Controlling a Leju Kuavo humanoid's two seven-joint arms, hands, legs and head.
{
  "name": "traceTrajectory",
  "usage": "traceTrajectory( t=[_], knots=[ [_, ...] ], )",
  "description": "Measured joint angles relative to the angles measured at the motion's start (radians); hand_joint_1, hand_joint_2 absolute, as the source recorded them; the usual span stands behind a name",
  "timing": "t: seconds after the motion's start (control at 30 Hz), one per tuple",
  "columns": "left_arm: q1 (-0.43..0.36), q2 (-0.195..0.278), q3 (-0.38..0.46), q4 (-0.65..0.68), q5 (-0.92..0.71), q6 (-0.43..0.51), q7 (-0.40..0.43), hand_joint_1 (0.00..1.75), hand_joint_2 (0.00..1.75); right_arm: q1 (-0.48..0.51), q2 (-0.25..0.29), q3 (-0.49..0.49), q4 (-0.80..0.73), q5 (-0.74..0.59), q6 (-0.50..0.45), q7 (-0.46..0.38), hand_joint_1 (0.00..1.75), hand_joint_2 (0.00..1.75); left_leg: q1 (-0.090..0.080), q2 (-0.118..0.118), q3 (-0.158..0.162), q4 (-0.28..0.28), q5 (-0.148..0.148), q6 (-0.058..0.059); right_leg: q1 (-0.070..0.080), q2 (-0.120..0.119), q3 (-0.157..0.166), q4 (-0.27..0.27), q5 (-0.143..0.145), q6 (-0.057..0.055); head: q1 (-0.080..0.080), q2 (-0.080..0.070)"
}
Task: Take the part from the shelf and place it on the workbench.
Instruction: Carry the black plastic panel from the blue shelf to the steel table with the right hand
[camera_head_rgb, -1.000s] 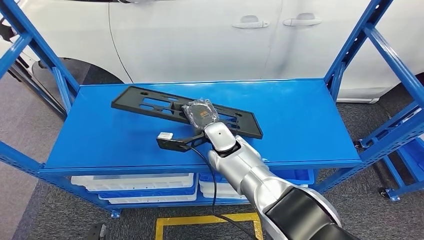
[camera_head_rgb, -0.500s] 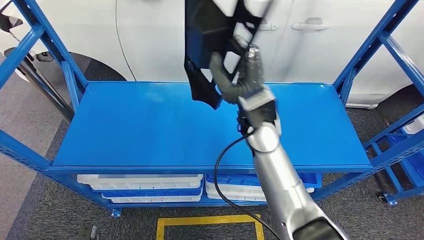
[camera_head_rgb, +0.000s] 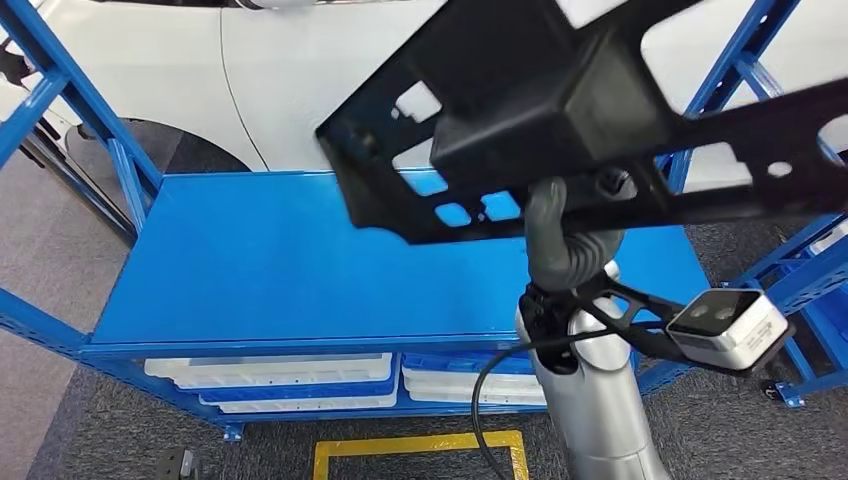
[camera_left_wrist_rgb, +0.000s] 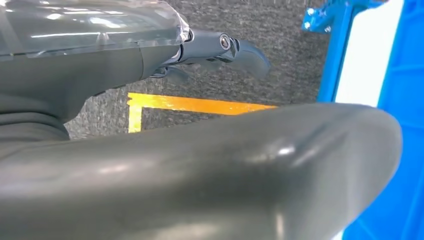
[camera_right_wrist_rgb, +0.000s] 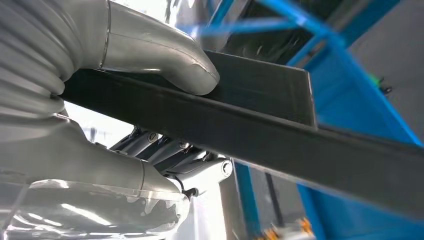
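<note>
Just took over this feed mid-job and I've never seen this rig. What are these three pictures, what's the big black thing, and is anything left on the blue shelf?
You are watching a two-armed humanoid robot. The wide picture is from its head, looking forward and down at a blue shelf parked in front of a white car. The black part, a flat plate with cut-outs, is raised close to the camera, gripped from below by the right hand. The shelf's top board is bare; white trays sit on the level underneath.

The right wrist picture looks from behind that hand: its thumb presses on one face of the part, its fingers on the other. The left wrist picture shows the left hand hanging over grey floor with yellow tape, holding nothing I can see.
</note>
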Motion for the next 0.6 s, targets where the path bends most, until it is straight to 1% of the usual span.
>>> traceTrajectory(
  t=[0.03, 0.07, 0.1, 0.13, 0.17, 0.2, 0.23, 0.27, 0.3, 0.33, 0.37, 0.4, 0.43, 0.47, 0.5, 0.53, 0.57, 0.6],
  knots=[
    [0.005, 0.002, 0.002, 0.000, 0.002, 0.000, 0.001, 0.00, 0.00, 0.028, -0.004, 0.009, -0.005, -0.006, 0.027, -0.009, 1.50, 1.75, 0.000, 0.000, -0.014, 0.031, -0.006, -0.002, 0.000, 0.000, 0.000, 0.002, 0.000, -0.001, 0.000, 0.000],
    [0.009, 0.004, 0.004, 0.000, 0.005, 0.000, 0.003, 0.00, 0.00, 0.054, -0.009, 0.021, -0.010, 0.004, 0.047, -0.019, 1.50, 1.75, 0.000, 0.000, -0.007, 0.018, 0.008, -0.002, 0.000, 0.001, 0.000, 0.004, 0.000, 0.000, 0.000, 0.000],
    [0.011, 0.006, 0.007, 0.000, 0.009, 0.000, 0.005, 0.00, 0.00, 0.078, -0.015, 0.033, -0.014, 0.020, 0.059, -0.027, 1.50, 1.75, 0.000, 0.000, 0.018, -0.031, 0.037, -0.001, 0.000, 0.001, -0.001, 0.006, -0.001, 0.001, 0.000, 0.000],
    [0.012, 0.007, 0.010, 0.000, 0.013, 0.000, 0.008, 0.00, 0.00, 0.099, -0.021, 0.047, -0.020, 0.037, 0.068, -0.033, 1.50, 1.75, 0.000, 0.000, 0.055, -0.105, 0.072, 0.001, 0.000, 0.001, -0.001, 0.010, -0.003, 0.003, 0.000, 0.000],
    [0.013, 0.009, 0.013, 0.000, 0.016, -0.001, 0.011, 0.00, 0.00, 0.119, -0.027, 0.062, -0.025, 0.055, 0.074, -0.039, 1.50, 1.75, -0.002, 0.000, 0.091, -0.172, 0.099, 0.005, 0.002, 0.002, -0.003, 0.014, -0.004, 0.006, 0.000, 0.000],
    [0.015, 0.010, 0.015, 0.000, 0.019, 0.000, 0.013, 0.00, 0.00, 0.136, -0.031, 0.075, -0.030, 0.070, 0.078, -0.042, 1.50, 1.75, -0.003, -0.001, 0.115, -0.221, 0.116, 0.010, 0.004, 0.002, -0.004, 0.017, -0.005, 0.010, 0.000, 0.000],
    [0.018, 0.011, 0.017, 0.000, 0.021, 0.001, 0.016, 0.00, 0.00, 0.150, -0.036, 0.087, -0.033, 0.083, 0.081, -0.044, 1.50, 1.75, -0.005, -0.001, 0.127, -0.246, 0.123, 0.016, 0.005, 0.003, -0.007, 0.020, -0.005, 0.014, 0.000, 0.000],
    [0.022, 0.012, 0.019, 0.000, 0.024, 0.002, 0.018, 0.00, 0.00, 0.162, -0.041, 0.097, -0.036, 0.094, 0.084, -0.046, 1.50, 1.75, -0.007, -0.002, 0.128, -0.249, 0.124, 0.021, 0.006, 0.003, -0.008, 0.021, -0.003, 0.019, 0.000, 0.000],
    [0.028, 0.013, 0.022, 0.000, 0.026, 0.004, 0.020, 0.00, 0.00, 0.172, -0.046, 0.105, -0.038, 0.099, 0.087, -0.046, 1.50, 1.75, -0.007, -0.002, 0.126, -0.251, 0.128, 0.027, 0.006, 0.003, -0.009, 0.021, -0.001, 0.024, 0.000, 0.000],
    [0.032, 0.014, 0.025, 0.000, 0.028, 0.005, 0.021, 0.00, 0.00, 0.181, -0.052, 0.111, -0.041, 0.101, 0.092, -0.046, 1.50, 1.75, -0.005, -0.001, 0.124, -0.254, 0.133, 0.033, 0.005, 0.004, -0.010, 0.023, -0.004, 0.029, 0.000, 0.000],
    [0.036, 0.014, 0.028, 0.000, 0.028, 0.006, 0.021, 0.00, 0.00, 0.190, -0.058, 0.115, -0.046, 0.098, 0.100, -0.046, 1.50, 1.75, -0.003, 0.000, 0.122, -0.257, 0.139, 0.040, 0.004, 0.005, -0.014, 0.034, -0.019, 0.036, 0.000, 0.000],
    [0.040, 0.014, 0.030, 0.000, 0.028, 0.006, 0.022, 0.00, 0.00, 0.198, -0.065, 0.117, -0.052, 0.091, 0.110, -0.046, 1.50, 1.75, -0.001, 0.001, 0.118, -0.261, 0.145, 0.047, 0.003, 0.005, -0.023, 0.062, -0.048, 0.042, 0.000, 0.000],
    [0.043, 0.015, 0.033, 0.000, 0.028, 0.006, 0.022, 0.00, 0.00, 0.205, -0.072, 0.118, -0.059, 0.082, 0.121, -0.047, 1.50, 1.75, 0.000, 0.002, 0.112, -0.262, 0.151, 0.052, 0.000, 0.005, -0.039, 0.111, -0.089, 0.047, 0.000, 0.000],
    [0.046, 0.015, 0.035, 0.000, 0.028, 0.007, 0.023, 0.00, 0.00, 0.212, -0.079, 0.118, -0.064, 0.073, 0.130, -0.047, 1.50, 1.75, -0.001, 0.002, 0.104, -0.262, 0.157, 0.054, -0.003, 0.005, -0.060, 0.174, -0.135, 0.051, 0.000, 0.000],
    [0.050, 0.015, 0.037, 0.000, 0.028, 0.008, 0.025, 0.00, 0.00, 0.220, -0.086, 0.118, -0.069, 0.067, 0.136, -0.047, 1.50, 1.75, -0.001, 0.002, 0.095, -0.262, 0.164, 0.055, -0.005, 0.005, -0.078, 0.238, -0.173, 0.054, 0.000, 0.000],
    [0.053, 0.016, 0.038, 0.000, 0.027, 0.009, 0.027, 0.00, 0.00, 0.230, -0.092, 0.118, -0.073, 0.064, 0.142, -0.047, 1.50, 1.75, -0.001, 0.003, 0.085, -0.261, 0.171, 0.054, -0.007, 0.005, -0.085, 0.282, -0.193, 0.056, 0.000, 0.000],
    [0.056, 0.016, 0.039, 0.000, 0.027, 0.010, 0.030, 0.00, 0.00, 0.242, -0.097, 0.118, -0.078, 0.063, 0.147, -0.047, 1.50, 1.75, -0.001, 0.003, 0.074, -0.260, 0.178, 0.053, -0.009, 0.005, -0.075, 0.293, -0.194, 0.057, 0.000, 0.000],
    [0.059, 0.016, 0.040, 0.000, 0.026, 0.011, 0.033, 0.00, 0.00, 0.253, -0.100, 0.118, -0.084, 0.064, 0.151, -0.047, 1.50, 1.75, -0.002, 0.002, 0.064, -0.260, 0.185, 0.051, -0.009, 0.005, -0.046, 0.265, -0.176, 0.055, 0.000, 0.000]
  ],
)
